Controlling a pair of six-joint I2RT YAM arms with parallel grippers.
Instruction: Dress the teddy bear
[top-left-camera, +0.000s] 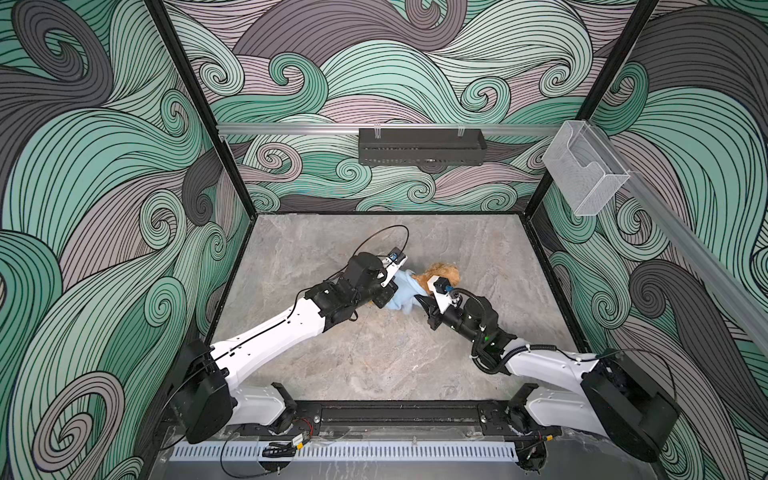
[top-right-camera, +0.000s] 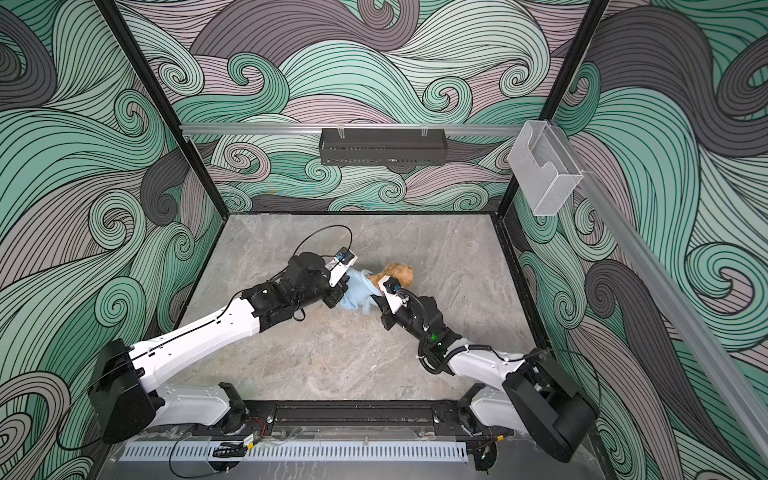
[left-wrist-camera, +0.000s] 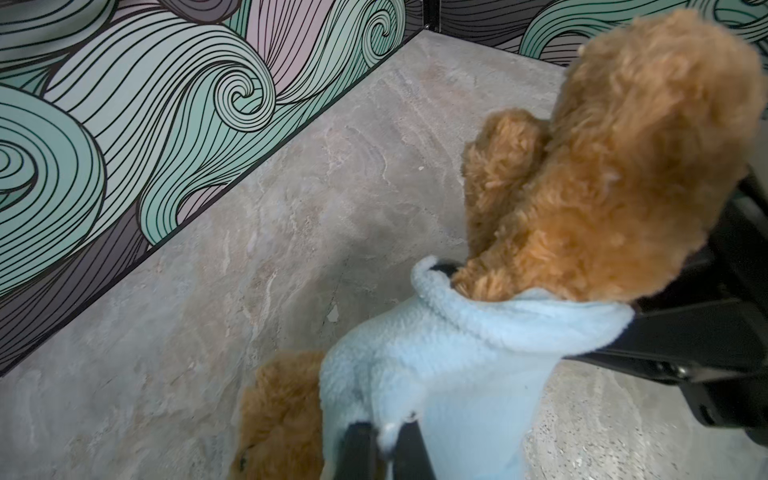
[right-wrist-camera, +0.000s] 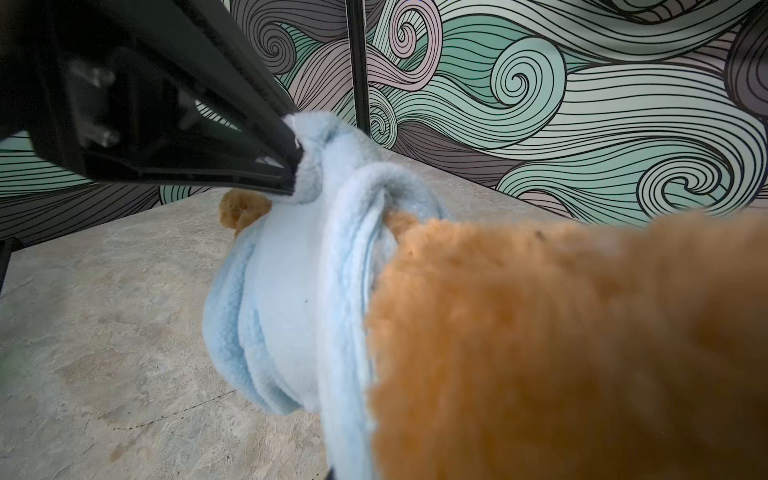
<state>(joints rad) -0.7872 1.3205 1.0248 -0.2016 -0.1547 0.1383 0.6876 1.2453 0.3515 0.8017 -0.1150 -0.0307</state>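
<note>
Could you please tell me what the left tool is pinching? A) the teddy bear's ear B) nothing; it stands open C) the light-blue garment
C: in the left wrist view the left tool is shut on a fold of the light-blue garment, beside the teddy bear.

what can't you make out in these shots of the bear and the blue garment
- right gripper tips: left wrist view, behind the blue garment; right wrist view, blocked by blurred teddy bear fur
- bear's face: both top views, too small to find
</note>
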